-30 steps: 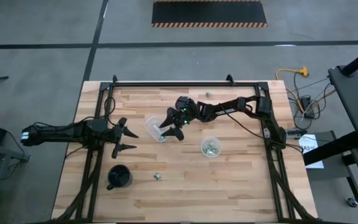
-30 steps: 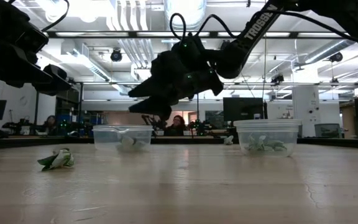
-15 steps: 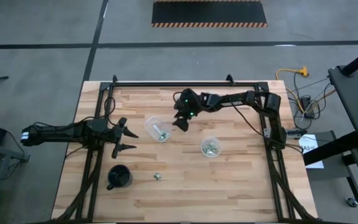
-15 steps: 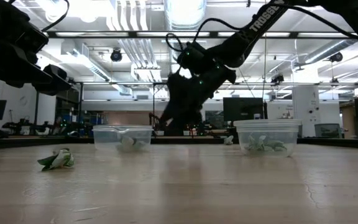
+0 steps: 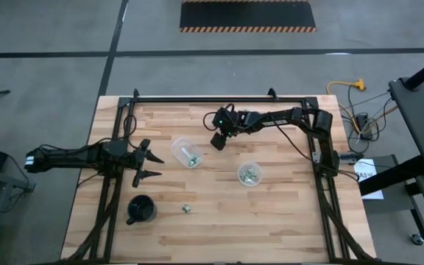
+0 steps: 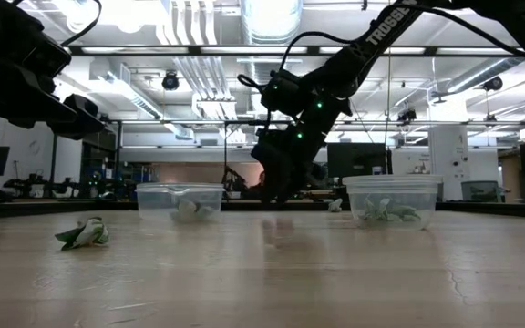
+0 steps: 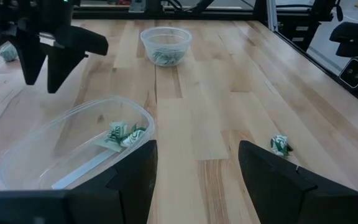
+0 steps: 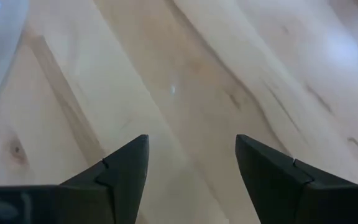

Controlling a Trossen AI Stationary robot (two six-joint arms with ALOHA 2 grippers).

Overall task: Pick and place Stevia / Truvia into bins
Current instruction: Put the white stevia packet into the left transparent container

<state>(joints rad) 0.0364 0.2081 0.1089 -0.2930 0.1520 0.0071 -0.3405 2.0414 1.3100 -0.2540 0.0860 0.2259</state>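
One clear oblong bin and one clear round bin stand mid-table. The left bin (image 5: 188, 152) (image 6: 180, 200) (image 7: 73, 149) holds green-and-white packets (image 7: 122, 135); the right bin (image 5: 249, 174) (image 6: 393, 199) (image 7: 165, 45) holds several. One loose packet (image 5: 186, 209) (image 6: 85, 233) (image 7: 280, 145) lies near the table's near edge, another (image 5: 247, 110) (image 7: 8, 52) near the far edge. My right gripper (image 5: 216, 141) (image 6: 281, 189) (image 8: 191, 155) is open and empty, pointing down at bare wood just right of the left bin. My left gripper (image 5: 150, 163) (image 7: 197, 144) waits open, left of that bin.
A black cup (image 5: 141, 210) stands near the table's near-left corner. A black frame rail (image 5: 205, 99) runs along the far edge, with side rails under both arms. Bare wood lies between the two bins and along the near right side.
My right gripper has drawn back from above the left bin toward the table's right and far side. It has tipped from nearly level to pointing down at the wood beside the bin. The bins and loose packets have stayed put.
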